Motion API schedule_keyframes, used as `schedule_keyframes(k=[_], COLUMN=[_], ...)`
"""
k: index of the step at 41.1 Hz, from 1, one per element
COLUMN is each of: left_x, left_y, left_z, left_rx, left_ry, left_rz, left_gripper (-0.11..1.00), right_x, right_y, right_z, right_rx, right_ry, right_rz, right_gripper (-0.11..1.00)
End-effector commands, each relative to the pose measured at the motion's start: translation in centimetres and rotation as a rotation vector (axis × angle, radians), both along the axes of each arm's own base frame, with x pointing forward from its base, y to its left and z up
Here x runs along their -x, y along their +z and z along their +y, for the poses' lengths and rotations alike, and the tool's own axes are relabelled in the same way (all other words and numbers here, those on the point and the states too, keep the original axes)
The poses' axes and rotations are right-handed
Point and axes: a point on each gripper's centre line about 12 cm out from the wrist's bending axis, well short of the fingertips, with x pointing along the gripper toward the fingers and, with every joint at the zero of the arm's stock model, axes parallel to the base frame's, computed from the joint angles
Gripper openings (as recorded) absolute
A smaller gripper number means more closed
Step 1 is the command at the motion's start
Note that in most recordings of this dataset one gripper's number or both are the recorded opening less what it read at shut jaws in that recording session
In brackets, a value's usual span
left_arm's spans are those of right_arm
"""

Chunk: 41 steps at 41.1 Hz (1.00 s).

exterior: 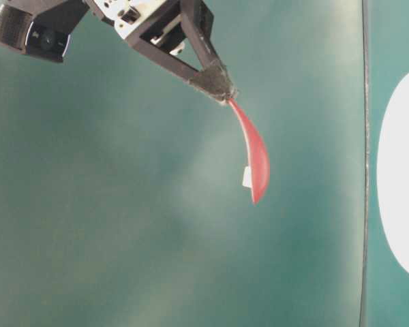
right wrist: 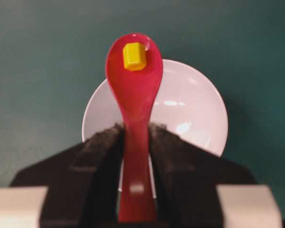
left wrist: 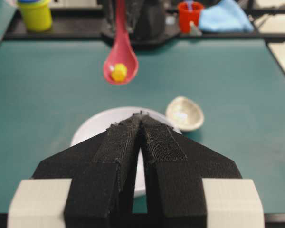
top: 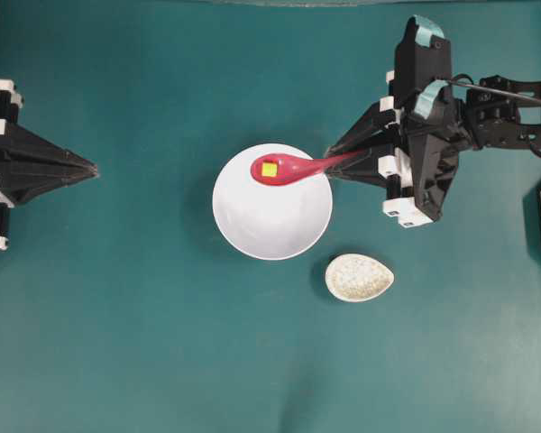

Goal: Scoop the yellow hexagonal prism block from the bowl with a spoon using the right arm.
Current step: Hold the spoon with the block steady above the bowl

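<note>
One white bowl (top: 272,216), one red spoon (top: 293,168) and one yellow block (top: 269,169) are visible. One speckled oval dish (top: 359,277) lies nearby. Two robot arms appear.

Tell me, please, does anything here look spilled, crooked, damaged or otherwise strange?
Nothing stands out. The right gripper is shut on the spoon, which is held above the bowl with the yellow block resting in its scoop. The speckled spoon rest lies beside the bowl, and the left gripper is shut, off to the side.
</note>
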Motion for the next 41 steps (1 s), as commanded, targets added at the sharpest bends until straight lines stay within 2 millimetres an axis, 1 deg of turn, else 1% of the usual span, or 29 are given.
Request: schedule_keyframes(k=[1, 18, 41], left_x=[-0.29, -0.29, -0.29], left_y=[1.11, 1.10, 1.06], left_z=[-0.01, 0.00, 0.00], left_rx=[-0.004, -0.006, -0.005], left_ry=[-0.001, -0.001, 0.000], left_rz=[-0.031, -0.029, -0.026], left_gripper=[0.01, 0.01, 0.01], right_x=[0.10, 0.22, 0.18], right_y=[1.18, 0.80, 0.82], right_z=[0.06, 0.02, -0.14], right_rx=[0.008, 0.012, 0.020], right_ry=[0.000, -0.004, -0.012], right_rz=[-0.040, -0.037, -0.051], right_gripper=[0.25, 0.25, 0.25])
